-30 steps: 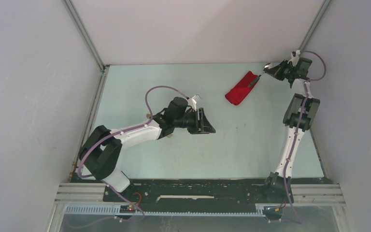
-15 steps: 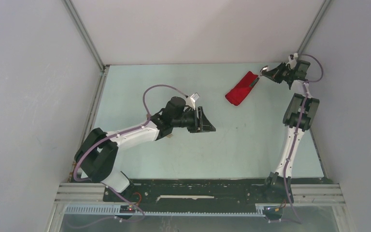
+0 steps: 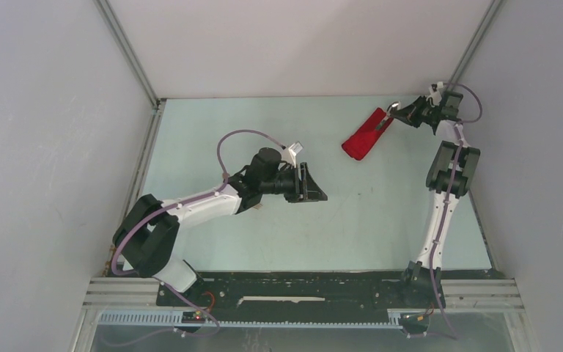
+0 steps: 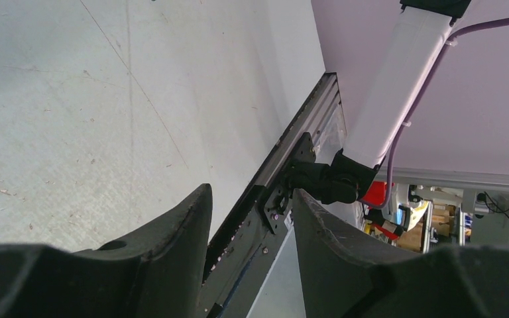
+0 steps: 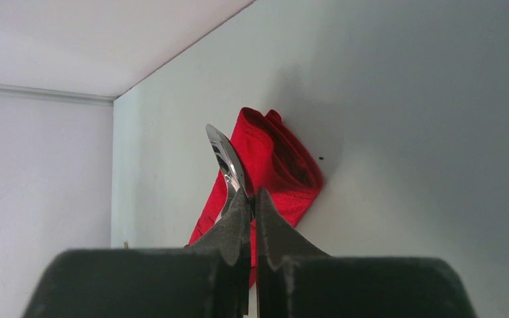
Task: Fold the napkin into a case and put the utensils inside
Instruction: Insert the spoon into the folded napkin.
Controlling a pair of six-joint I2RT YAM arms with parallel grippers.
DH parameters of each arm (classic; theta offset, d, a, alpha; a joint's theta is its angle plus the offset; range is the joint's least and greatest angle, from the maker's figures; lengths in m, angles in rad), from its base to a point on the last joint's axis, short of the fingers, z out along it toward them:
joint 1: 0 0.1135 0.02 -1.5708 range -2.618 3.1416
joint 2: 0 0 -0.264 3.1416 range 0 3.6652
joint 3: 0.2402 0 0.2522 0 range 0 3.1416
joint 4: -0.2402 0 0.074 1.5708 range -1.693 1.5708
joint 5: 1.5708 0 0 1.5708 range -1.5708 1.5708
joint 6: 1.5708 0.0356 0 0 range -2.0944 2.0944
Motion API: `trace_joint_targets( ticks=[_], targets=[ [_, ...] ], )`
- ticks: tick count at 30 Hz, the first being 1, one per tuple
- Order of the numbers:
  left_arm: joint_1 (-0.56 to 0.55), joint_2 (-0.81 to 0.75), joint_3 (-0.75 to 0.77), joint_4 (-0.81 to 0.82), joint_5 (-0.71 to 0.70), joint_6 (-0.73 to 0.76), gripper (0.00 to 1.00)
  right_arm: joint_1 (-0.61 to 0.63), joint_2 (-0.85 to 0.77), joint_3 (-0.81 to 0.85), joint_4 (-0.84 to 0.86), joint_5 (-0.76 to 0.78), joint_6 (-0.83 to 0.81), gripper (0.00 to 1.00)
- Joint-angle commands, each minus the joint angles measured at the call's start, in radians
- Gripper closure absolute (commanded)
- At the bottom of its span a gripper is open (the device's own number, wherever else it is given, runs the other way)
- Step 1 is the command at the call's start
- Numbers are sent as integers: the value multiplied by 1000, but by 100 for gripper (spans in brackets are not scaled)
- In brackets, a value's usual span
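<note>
Over the last second the right claw (image 5: pixel 250 197), pinching shiny metal utensils (image 5: pixel 223 154), has moved in from the corner. The utensil tips now sit at the far end of the red napkin case (image 3: pixel 363 134), which lies far-right on the table (image 3: pixel 264 125). Insertion looks next. The left claw (image 4: pixel 252 195) is half spread, empty, mid-table.

White-and-black arms (image 3: pixel 205 202) carry purple cables (image 3: pixel 236 135) and black fingers (image 4: pixel 172 245).

A robotics lab cell: white panel walls (image 3: pixel 300 44), aluminium rails (image 3: pixel 127 51), two arms (image 3: pixel 198 205) bolted to a table (image 3: pixel 352 220).
</note>
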Motion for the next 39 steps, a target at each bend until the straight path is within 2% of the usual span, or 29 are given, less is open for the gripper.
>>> trace_joint_targets(
  ticks=[1,39],
  targets=[
    [-5,-38,-10,45,19,-6,48,19,-1,39,-23,-25,7,100],
    [-5,-68,-37,54,23,-6,48,46,-62,-92,-84,28,-31,100]
  ],
)
